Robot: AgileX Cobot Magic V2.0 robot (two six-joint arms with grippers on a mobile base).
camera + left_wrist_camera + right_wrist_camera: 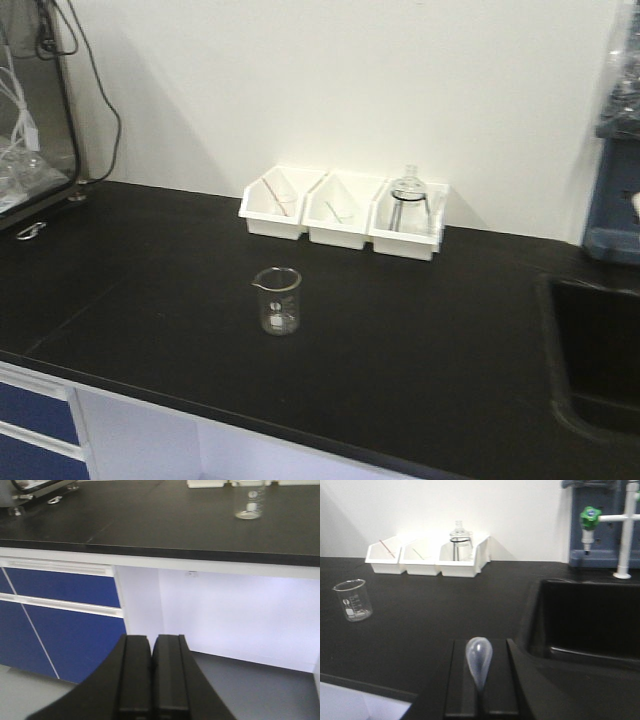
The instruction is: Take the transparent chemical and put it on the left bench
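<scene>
**Mia:** Well, where is the transparent chemical (479, 659)?

**Ben:** The right gripper (480, 647) has it. The two fingers are pressed tight on it. The round see-through bulb sticks out at the tips, and the thin stem is hidden between the fingers.

**Mia:** Is it on the left bench (420, 625)?

**Ben:** It is by the front edge of the black top. It does not touch.

**Mia:** What else is there?

**Ben:** A glass beaker (353, 600) stands at ten o'clock from that gripper. Three white bins (427, 560) sit in a row by the wall at eleven o'clock. A black sink (590, 615) is at two o'clock.

**Mia:** And the left gripper (151, 645)?

**Ben:** Its fingers are pushed together with nothing in them. It is held up higher than the black top, in front of the bench.
</scene>
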